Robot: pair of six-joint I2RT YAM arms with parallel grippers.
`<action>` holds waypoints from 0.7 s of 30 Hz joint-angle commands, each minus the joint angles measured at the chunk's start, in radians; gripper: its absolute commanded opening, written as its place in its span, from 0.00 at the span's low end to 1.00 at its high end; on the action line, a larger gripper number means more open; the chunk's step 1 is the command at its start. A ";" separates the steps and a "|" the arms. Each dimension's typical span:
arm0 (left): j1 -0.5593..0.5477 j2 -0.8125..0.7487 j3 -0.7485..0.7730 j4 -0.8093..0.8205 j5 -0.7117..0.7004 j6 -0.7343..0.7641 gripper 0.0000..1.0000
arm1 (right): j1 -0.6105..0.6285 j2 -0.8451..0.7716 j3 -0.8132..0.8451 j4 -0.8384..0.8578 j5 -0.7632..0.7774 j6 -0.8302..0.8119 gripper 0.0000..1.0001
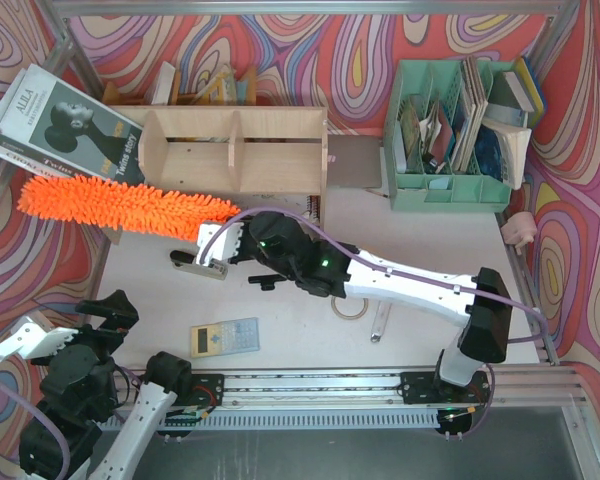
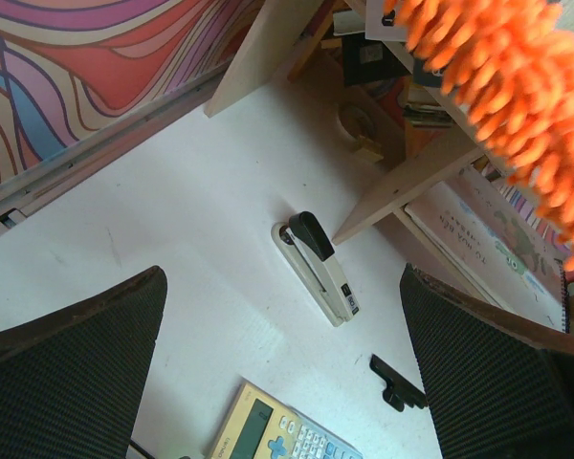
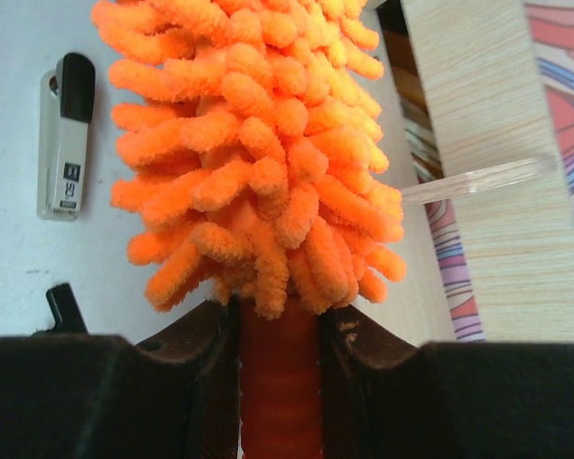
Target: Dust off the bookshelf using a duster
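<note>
Top external view, left to right.
- Left claw point(image 2: 282, 277): 7 o'clock, spread, empty.
- Duster point(image 1: 120, 205): orange head at 9 o'clock, by front-left corner of bookshelf point(image 1: 235, 150); contact unclear.
- Stapler point(image 1: 200, 268): on table, just below handle end.
- Right claw point(image 3: 279, 330): pinching duster handle.
- Handling: firm pinch; sweep head toward 1 o'clock across shelf top; light pressure; full length.

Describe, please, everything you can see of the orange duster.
The duster is a long, bright orange head of fluffy, finger-like strands, seemingly microfibre, on a smooth orange handle. The right hand is shut on that handle, just below the fluff. The head stretches leftward along the front of the wooden shelf, past its left end. Whether it touches the shelf cannot be told.
</note>
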 commanded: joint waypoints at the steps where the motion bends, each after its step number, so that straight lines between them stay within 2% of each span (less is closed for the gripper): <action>1: -0.006 0.008 -0.011 0.011 0.001 0.002 0.98 | -0.005 -0.062 0.065 0.082 0.027 0.016 0.00; 13: -0.006 0.015 -0.011 0.013 0.004 0.005 0.98 | -0.009 -0.083 -0.082 0.123 0.057 0.037 0.00; 21: -0.007 0.009 -0.011 0.011 0.004 0.003 0.98 | -0.009 -0.051 0.062 0.092 0.007 0.039 0.00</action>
